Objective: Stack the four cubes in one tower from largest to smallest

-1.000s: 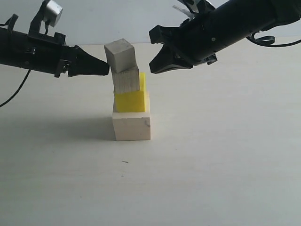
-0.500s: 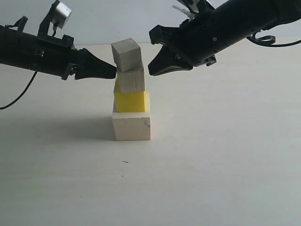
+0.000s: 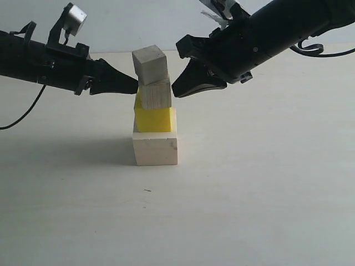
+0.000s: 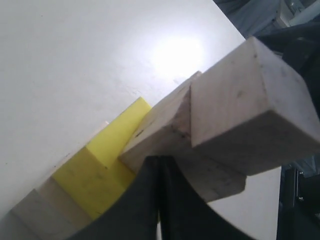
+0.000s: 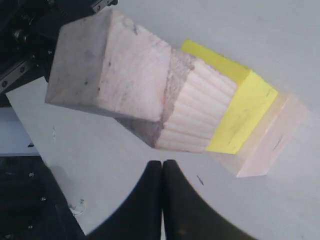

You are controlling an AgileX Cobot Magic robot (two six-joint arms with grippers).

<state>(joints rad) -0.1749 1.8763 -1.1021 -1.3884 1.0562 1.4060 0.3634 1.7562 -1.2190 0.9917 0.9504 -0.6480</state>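
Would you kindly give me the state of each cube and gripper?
big pale wood cube, upright, tower base.
yellow cube, stacked on it.
smaller pale wood cube, on the yellow, slightly twisted.
top pale wood cube, twisted out of line.
left gripper, fingers shut, tip at smaller cube.
right gripper, fingers shut, tip at its other side.

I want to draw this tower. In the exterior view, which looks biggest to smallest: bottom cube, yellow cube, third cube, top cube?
1. bottom cube
2. yellow cube
3. third cube and top cube look about alike; the top one sits turned, so unranked.
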